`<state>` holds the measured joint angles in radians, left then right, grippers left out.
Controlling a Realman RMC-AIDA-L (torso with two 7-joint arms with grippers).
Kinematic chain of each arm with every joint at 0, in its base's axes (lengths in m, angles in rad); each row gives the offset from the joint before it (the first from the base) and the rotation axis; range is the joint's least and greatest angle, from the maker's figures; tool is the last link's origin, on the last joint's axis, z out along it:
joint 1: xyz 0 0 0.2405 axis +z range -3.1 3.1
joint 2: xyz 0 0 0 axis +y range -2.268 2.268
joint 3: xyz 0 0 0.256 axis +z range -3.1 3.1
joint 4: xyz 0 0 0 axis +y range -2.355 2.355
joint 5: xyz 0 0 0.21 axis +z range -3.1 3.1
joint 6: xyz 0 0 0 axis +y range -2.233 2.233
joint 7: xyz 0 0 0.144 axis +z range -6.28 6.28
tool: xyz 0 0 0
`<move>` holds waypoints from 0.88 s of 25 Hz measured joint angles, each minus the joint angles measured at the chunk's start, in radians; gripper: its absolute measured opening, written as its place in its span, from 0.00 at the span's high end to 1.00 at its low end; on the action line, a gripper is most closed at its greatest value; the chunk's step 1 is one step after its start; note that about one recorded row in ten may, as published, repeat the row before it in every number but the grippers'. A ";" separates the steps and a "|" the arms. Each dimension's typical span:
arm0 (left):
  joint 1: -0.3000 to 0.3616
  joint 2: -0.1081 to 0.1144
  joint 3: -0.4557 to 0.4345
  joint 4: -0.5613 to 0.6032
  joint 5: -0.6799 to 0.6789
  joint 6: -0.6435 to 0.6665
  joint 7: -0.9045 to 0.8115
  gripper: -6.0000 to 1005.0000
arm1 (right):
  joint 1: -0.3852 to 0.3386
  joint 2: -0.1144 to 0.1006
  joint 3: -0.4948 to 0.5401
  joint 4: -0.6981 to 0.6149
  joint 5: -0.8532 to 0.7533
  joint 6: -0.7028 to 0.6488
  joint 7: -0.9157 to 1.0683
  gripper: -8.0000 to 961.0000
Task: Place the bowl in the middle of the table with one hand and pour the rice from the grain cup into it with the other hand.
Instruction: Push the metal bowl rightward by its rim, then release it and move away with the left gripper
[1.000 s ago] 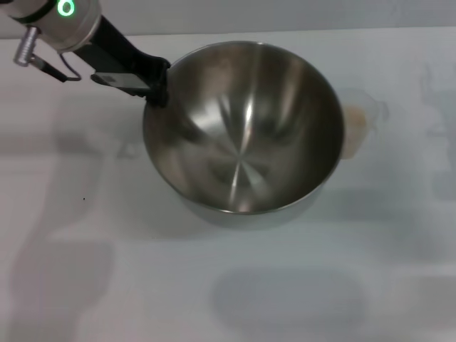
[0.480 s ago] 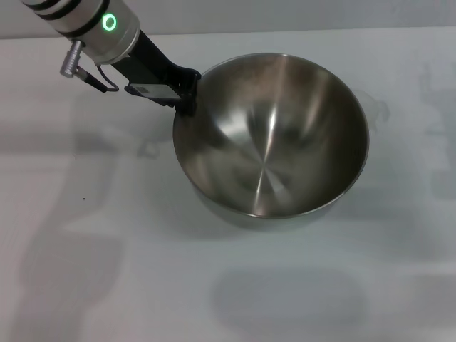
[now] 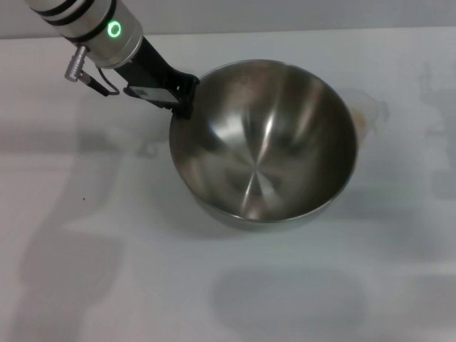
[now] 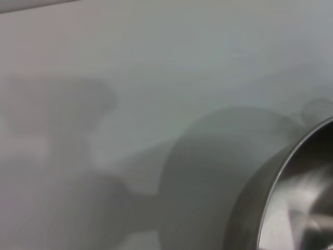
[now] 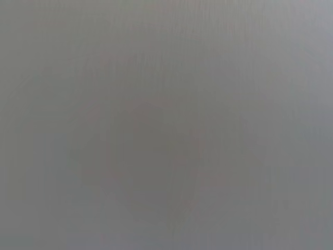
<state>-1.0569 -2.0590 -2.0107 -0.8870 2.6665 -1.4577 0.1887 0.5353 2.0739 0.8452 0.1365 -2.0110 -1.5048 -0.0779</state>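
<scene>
Clamped on the far-left rim of the bowl, the left gripper carries it tilted above the table; the step calls for levelling the bowl and lowering it gently at mid-table before letting go. The wide, shiny steel bowl is empty, and the grain cup, holding pale rice, peeks from behind its right edge; the right gripper is out of view.

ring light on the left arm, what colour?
Green. The ring light glows green on the left arm's wrist, just above the bowl; the head view shows it best.
</scene>
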 joint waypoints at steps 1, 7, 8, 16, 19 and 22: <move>0.000 0.000 0.001 0.004 0.011 0.007 0.000 0.89 | 0.000 0.000 0.000 0.000 0.000 0.000 0.000 0.47; 0.000 0.000 0.009 0.015 0.038 0.020 0.000 0.88 | 0.000 0.000 0.000 0.000 0.000 0.000 0.000 0.47; 0.000 0.000 0.009 0.015 0.038 0.020 0.000 0.88 | 0.000 0.000 0.000 0.000 0.000 0.000 0.000 0.47; 0.000 -0.001 0.017 0.047 0.050 0.044 0.008 0.87 | 0.000 0.000 -0.002 0.000 0.000 0.000 0.000 0.47; 0.000 -0.001 0.017 0.051 0.057 0.047 0.009 0.86 | 0.000 0.000 -0.002 0.000 0.000 0.000 0.000 0.47; -0.001 -0.001 0.019 0.053 0.058 0.049 0.010 0.86 | 0.000 0.000 -0.002 0.002 0.000 0.000 0.000 0.47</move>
<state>-1.0578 -2.0602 -1.9920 -0.8345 2.7247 -1.4090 0.1988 0.5353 2.0739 0.8436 0.1381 -2.0110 -1.5047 -0.0783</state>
